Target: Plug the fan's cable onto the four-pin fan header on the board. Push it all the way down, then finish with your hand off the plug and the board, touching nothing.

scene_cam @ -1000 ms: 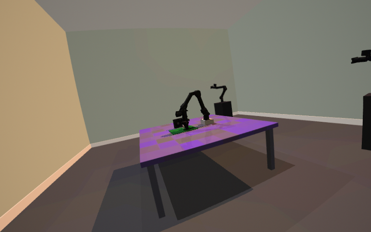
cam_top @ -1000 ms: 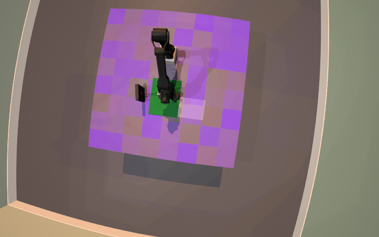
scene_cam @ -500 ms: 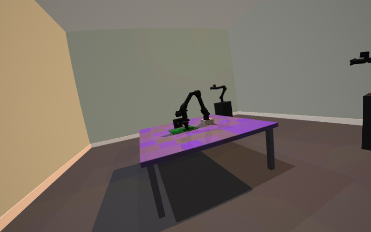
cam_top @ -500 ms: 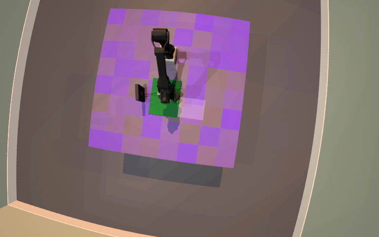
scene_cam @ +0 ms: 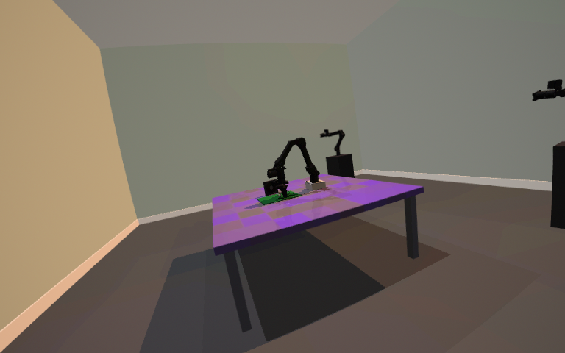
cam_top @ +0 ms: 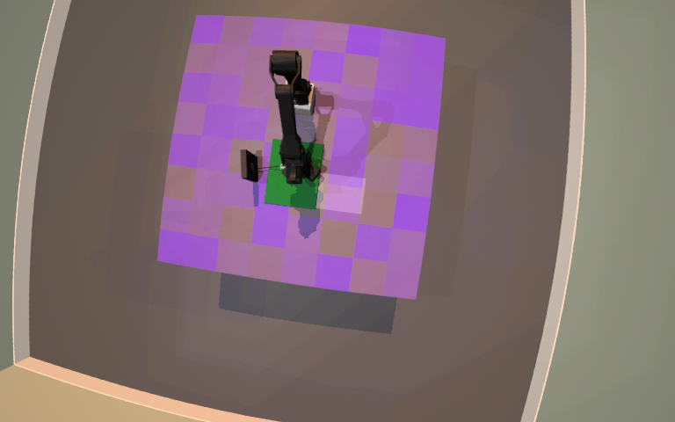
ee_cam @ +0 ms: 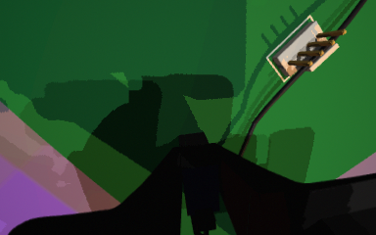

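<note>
The purple-patterned table [cam_top: 408,89] [scene_cam: 354,199] carries the black arm [cam_top: 286,117] [scene_cam: 306,156], whose base sits toward the far side in the top view. Two more arms stand beyond it in the exterior view, the right one [scene_cam: 547,95] cut off by the frame edge. The green board [cam_top: 281,191] [scene_cam: 268,200] [ee_cam: 220,49] lies partly hidden under the arm; the dark fan [cam_top: 249,165] [scene_cam: 268,187] stands just left of it from above. The gripper [cam_top: 301,171] [scene_cam: 284,194] [ee_cam: 194,151] is closed around the black plug [ee_cam: 201,191] (dark on dark, so the contact edges are hard to make out). The cable [cam_top: 268,168] [ee_cam: 255,119] passes over the four-pin header [ee_cam: 305,49], at upper right in the wrist view, its pins exposed and the plug apart from it.
</note>
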Available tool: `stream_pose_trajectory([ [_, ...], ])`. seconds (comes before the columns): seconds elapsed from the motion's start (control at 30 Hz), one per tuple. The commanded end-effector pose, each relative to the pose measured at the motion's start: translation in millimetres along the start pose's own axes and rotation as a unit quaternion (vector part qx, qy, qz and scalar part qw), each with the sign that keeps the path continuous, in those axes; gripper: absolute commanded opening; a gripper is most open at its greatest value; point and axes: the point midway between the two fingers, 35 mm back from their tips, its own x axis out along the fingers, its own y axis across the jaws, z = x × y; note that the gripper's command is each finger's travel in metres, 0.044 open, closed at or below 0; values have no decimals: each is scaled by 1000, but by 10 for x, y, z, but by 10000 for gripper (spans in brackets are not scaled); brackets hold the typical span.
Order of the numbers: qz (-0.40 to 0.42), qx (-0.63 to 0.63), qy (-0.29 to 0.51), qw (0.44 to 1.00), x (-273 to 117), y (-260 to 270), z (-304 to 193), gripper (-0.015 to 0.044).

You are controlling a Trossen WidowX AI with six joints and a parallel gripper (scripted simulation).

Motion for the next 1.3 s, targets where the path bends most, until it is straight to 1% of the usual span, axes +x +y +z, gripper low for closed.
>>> stream_pose_trajectory([
  [0.0,0,0,1,1000,-109,6,8,2],
  [0.1,0,2,4,1000,-473,3,8,0],
  [0.33,0,-9,4,1000,-491,-5,19,0],
  [0.57,0,-127,3,992,-491,-70,88,0],
  [0.8,0,-246,3,969,-490,-140,156,0],
  [1.03,0,-362,3,932,-490,-212,223,0],
  [1.27,0,-472,3,882,-489,-287,287,0],
])
